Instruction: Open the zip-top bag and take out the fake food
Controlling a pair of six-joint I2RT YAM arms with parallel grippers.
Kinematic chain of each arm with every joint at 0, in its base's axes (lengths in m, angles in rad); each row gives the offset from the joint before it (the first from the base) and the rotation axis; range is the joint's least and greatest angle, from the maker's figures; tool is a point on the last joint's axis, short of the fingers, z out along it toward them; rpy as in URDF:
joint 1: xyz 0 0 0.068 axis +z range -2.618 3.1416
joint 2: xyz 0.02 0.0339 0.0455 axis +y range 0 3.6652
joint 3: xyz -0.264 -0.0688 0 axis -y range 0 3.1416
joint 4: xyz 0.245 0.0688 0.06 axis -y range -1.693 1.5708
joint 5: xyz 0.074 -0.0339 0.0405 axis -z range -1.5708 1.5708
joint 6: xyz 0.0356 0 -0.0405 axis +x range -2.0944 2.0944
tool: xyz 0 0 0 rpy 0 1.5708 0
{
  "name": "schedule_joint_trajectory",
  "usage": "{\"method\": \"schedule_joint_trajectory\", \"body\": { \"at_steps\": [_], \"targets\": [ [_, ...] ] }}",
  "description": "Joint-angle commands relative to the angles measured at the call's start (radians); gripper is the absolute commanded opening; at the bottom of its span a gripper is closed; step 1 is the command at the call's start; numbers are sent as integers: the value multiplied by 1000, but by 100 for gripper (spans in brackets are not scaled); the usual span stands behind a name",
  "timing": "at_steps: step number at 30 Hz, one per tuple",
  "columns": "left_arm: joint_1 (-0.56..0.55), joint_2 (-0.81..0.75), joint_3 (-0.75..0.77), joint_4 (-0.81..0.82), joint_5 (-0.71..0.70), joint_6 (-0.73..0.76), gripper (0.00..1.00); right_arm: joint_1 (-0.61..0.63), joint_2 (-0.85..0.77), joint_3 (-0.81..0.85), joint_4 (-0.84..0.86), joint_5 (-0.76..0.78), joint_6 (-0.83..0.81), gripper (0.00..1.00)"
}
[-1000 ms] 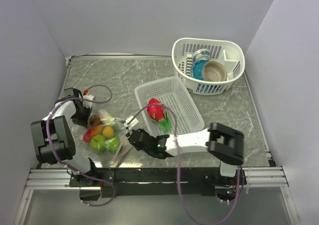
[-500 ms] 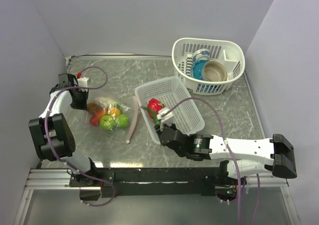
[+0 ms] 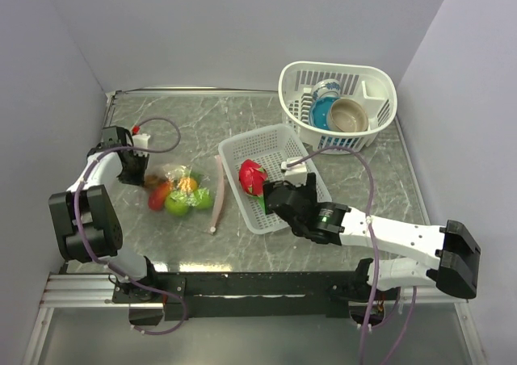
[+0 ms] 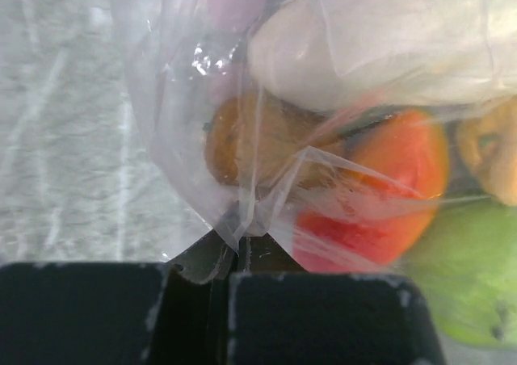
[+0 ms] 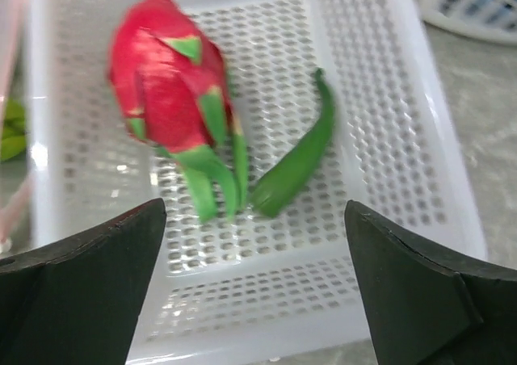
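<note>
The clear thin plastic zip-top bag lies on the grey marbled worktop at the left. Its pinkish zip strip is turned toward the middle, on the side the right arm can reach. The left fingers are pressed together on a fold of the bag's film at the end away from the strip. This grip likely anchors the bag so it does not slide while the mouth is worked from the other side. Inside it sits the small plastic fake food: red-orange, green, yellow-orange, brown and a pale cream piece, bunched close against the pinched fold. Whether the zip is fully parted cannot be told from above. The right fingers are spread wide and hold nothing, poised over the near rim of the flat white perforated plastic basket. In that basket lie a red-pink dragon fruit with green scales and a slim green pod. The basket appears to serve as the drop place for pieces taken out. By that reading the task is partly done, with most pieces yet to come out of the bag.
</note>
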State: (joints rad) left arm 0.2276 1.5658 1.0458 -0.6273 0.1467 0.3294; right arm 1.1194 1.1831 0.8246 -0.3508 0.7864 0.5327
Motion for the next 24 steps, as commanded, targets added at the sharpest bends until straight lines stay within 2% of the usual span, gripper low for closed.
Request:
{"method": "schedule_joint_trajectory", "body": {
  "at_steps": [1,6,11,14,19,24],
  "targets": [
    [-11,-3,-13,101,-142,85,1,45,-28,42,162,-76,-112,100],
    [-7,-9,-137,191,-261,197,1,121,59,120,199,-90,-174,100],
    [58,-75,-286,241,-245,318,1,161,220,166,297,-200,-194,89],
    [79,-119,-336,282,-249,367,1,161,332,197,346,-239,-218,86],
    [78,-127,-282,259,-231,353,1,160,487,298,455,-271,-307,86],
    [61,-79,-184,204,-200,319,1,120,644,428,473,-288,-387,85]
  ]
}}
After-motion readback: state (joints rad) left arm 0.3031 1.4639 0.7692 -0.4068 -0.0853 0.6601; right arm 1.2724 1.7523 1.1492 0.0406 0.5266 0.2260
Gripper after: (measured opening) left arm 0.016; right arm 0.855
